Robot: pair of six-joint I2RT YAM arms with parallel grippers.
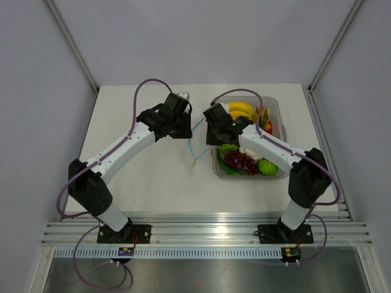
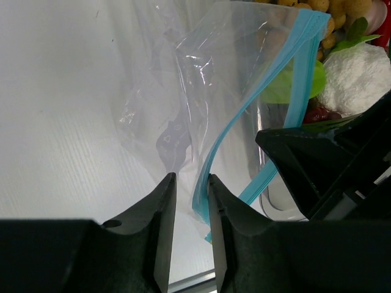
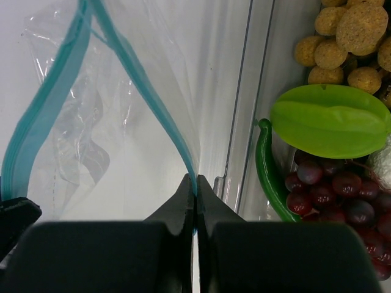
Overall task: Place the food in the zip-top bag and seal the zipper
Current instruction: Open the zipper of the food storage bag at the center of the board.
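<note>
My right claw (image 3: 195,181) is pressed together on one lip of the zipper (image 3: 153,104) of the zip-top bag (image 3: 104,140). My left claw (image 2: 190,183) has its fingers a little apart, and the other blue lip passes through the gap, close to one finger. The mouth of the bag stands open between my two claws, just beside the clear tub (image 3: 244,91). The food (image 1: 244,162) lies in that tub: a green piece (image 3: 330,119) and grapes (image 3: 333,189).

No readable text, label, brand, number or sign shows on anything in these views.
</note>
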